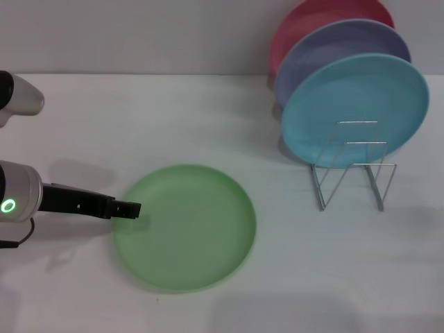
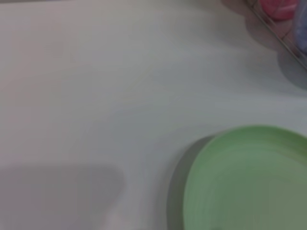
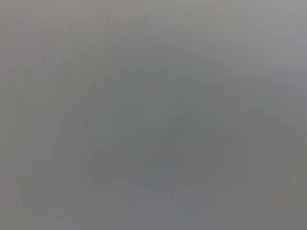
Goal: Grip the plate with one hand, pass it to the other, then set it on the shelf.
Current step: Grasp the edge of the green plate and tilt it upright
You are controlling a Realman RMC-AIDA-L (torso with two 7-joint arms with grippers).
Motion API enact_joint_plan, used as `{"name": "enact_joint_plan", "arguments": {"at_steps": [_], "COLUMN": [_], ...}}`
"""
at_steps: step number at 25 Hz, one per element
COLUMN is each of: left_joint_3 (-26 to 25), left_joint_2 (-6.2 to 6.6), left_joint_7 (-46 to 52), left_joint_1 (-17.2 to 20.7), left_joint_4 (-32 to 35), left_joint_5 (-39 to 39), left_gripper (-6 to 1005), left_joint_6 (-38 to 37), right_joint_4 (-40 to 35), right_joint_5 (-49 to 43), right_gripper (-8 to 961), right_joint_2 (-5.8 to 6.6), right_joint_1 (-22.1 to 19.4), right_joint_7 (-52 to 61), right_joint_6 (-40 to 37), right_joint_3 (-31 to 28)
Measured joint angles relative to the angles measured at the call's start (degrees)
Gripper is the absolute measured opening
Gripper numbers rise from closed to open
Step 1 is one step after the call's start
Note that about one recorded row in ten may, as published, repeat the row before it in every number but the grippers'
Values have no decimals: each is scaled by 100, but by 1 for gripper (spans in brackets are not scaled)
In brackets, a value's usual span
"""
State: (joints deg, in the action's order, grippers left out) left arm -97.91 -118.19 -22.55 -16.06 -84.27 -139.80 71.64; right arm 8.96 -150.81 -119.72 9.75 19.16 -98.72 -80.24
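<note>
The light-green plate (image 1: pixel 186 227) lies flat on the white table, left of centre in the head view. It also shows in the left wrist view (image 2: pixel 249 182). My left gripper (image 1: pixel 130 209), black on a silver arm with a green ring light (image 1: pixel 8 205), reaches in from the left and its tip is at the plate's left rim. The silver wire shelf (image 1: pixel 350 182) stands at the right with its front slots bare. My right gripper with the blue light is out of view, and the right wrist view shows only flat grey.
A turquoise plate (image 1: pixel 355 107), a lavender plate (image 1: pixel 340 52) and a pink plate (image 1: pixel 316 17) stand upright in the back slots of the shelf. A silver arm segment (image 1: pixel 19 96) sits at the far left. The table's back edge meets a grey wall.
</note>
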Motion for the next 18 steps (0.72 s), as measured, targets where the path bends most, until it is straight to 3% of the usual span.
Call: {"name": "enact_joint_plan", "arguments": {"at_steps": [18], "left_joint_3": [-14], "left_joint_2": [14], "left_joint_7": [-144], "left_joint_1": [-165], "left_joint_4": [624], "left_joint_5": [-13], "left_gripper": [844], "left_joint_6": [-199], "right_joint_4": [-55], "right_joint_5": [-5], "right_gripper": [827], "right_joint_2": [-8], "right_joint_1": [-17], "right_joint_7": [0], "right_joint_6": [-17], "right_joint_3": [41]}}
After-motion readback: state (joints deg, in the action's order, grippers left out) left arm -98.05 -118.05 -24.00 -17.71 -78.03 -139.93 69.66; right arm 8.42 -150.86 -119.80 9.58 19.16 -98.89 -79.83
